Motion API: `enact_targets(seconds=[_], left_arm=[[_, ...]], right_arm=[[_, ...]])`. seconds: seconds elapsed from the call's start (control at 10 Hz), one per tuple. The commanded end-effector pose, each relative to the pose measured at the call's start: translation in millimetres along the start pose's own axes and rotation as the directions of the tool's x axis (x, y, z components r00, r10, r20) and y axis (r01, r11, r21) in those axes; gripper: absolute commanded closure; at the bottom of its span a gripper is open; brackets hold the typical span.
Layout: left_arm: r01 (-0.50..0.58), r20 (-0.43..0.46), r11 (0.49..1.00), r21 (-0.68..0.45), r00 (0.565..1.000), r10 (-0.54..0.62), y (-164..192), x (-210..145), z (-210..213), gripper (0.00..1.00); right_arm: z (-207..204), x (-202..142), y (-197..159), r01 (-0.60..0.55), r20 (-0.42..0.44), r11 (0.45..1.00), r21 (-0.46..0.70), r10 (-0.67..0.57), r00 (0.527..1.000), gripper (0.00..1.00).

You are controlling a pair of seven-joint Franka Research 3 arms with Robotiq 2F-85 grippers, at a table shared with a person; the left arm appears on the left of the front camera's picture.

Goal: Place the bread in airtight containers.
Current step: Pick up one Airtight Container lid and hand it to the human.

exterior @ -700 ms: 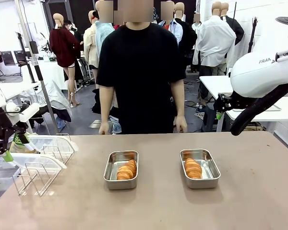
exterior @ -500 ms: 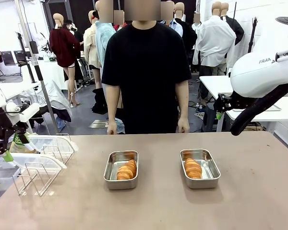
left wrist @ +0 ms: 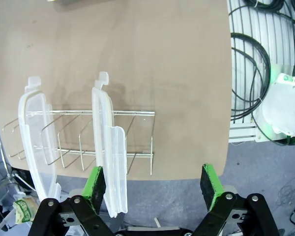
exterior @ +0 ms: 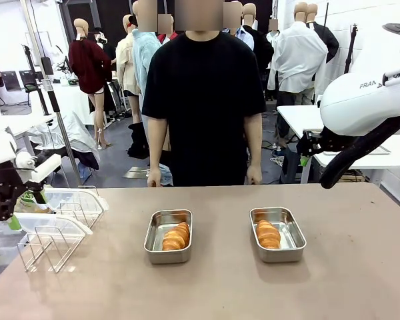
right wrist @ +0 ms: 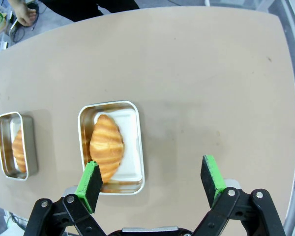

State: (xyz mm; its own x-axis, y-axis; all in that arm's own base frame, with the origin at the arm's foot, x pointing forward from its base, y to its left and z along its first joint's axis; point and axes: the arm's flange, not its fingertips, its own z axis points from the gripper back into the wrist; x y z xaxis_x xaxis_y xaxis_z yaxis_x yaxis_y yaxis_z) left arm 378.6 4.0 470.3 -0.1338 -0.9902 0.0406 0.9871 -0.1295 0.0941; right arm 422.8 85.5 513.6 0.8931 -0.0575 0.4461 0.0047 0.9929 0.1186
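Two lidless steel tins [exterior: 167,257], one golden ridged roll [exterior: 176,237] in each; left and right jaws wide apart.

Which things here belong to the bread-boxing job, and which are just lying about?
Job:
- bread roll in the left steel tin
- bread roll in the right steel tin
- two translucent lids, not yet on the tins

Lying about:
- wire rack, which only holds the lids upright
- black cables on the floor beside the table
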Motion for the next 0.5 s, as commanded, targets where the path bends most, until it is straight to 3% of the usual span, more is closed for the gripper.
enact_targets(seconds=[0.0, 0.4], left_arm=[[0.008, -0.027, 0.998, 0.060, 1.000, -0.007, 9.0, -6.2, -17.6, 0.00], [-0.013, -0.032, 0.996, 0.083, 0.999, 0.016, 23.2, -10.7, -38.7, 0.00]], right_arm=[[-0.7, -0.4, -0.2, -0.001, -0.002, 1.000, -0.001, 0.001, 1.000, 0.00], [-0.7, -0.4, -0.2, -0.001, -0.002, 1.000, -0.001, 0.001, 1.000, 0.00]])
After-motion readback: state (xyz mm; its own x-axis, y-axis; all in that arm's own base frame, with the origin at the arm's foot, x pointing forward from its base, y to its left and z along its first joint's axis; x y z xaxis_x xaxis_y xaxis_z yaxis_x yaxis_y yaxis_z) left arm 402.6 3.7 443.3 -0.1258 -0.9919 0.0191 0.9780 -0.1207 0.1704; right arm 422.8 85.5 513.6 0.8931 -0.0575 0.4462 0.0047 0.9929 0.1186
